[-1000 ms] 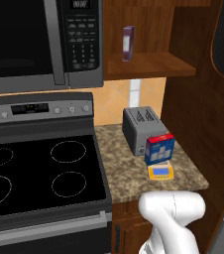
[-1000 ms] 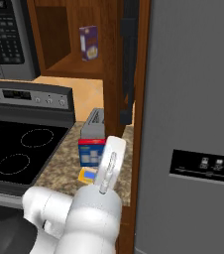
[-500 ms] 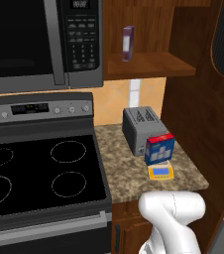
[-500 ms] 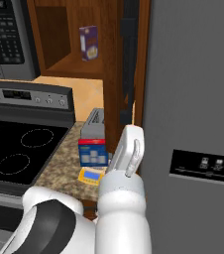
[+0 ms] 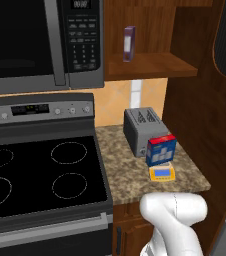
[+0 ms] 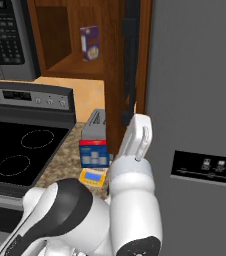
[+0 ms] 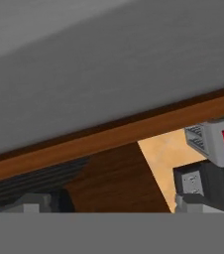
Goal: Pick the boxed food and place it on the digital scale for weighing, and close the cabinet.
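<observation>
Two fingertips (image 7: 32,203) spread wide at hand view bottom, gripping nothing. Scale (image 5: 162,173) center-right, half hidden under box (image 5: 160,149); toaster (image 5: 142,130) behind. Cabinet (image 5: 150,62) open at top; door (image 6: 130,70) edge-on, handle unclear.

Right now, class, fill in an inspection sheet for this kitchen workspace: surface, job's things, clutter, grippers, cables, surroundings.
Surface: speckled stone counter beside the black stove.
Job's things: boxed food stands on the digital scale; cabinet door stands open.
Clutter: grey toaster behind the box; purple box on the cabinet shelf.
Grippers: gripper open, holding nothing.
Cables: nothing seen.
Surroundings: microwave above the stove; grey fridge to the right.
</observation>
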Controlling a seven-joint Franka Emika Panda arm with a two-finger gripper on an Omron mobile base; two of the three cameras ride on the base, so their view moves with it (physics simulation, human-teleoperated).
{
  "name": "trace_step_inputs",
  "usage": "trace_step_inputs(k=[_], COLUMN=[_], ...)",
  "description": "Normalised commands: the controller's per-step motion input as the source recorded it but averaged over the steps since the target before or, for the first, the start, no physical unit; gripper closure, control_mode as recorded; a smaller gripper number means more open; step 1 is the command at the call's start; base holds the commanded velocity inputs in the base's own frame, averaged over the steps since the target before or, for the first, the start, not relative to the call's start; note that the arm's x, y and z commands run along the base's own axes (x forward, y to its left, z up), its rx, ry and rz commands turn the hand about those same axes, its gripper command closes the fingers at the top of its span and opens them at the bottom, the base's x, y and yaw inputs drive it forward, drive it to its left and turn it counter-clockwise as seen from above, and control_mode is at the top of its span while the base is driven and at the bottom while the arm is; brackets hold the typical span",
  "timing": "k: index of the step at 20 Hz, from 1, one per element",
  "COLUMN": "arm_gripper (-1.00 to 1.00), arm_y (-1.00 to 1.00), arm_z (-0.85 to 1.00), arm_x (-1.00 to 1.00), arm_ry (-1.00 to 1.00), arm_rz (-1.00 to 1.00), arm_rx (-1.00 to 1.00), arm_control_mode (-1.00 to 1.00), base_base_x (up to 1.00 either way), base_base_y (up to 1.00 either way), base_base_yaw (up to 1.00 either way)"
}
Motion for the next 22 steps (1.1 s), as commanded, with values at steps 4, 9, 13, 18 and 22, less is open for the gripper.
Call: trace_step_inputs(k=[4,9,13,18,22], arm_gripper=[-1.0,-1.0,-1.0,-1.0,-1.0], arm_y=[0.0,0.17,0.76,0.88,0.84], arm_z=[0.0,0.15,0.29,0.21,0.3], arm_x=[0.43,0.21,0.18,0.45,0.48], arm_ry=[-0.04,-0.12,-0.17,-0.16,-0.16], arm_rz=[0.0,0.02,0.03,0.0,0.0], arm_rx=[0.0,0.0,-0.02,-0.01,0.0], arm_control_mode=[-1.0,-1.0,-1.0,-1.0,-1.0], base_base_x=[0.0,0.0,0.0,0.0,0.0], base_base_y=[0.0,0.0,0.0,0.0,0.0], base_base_yaw=[0.0,0.0,0.0,0.0,0.0])
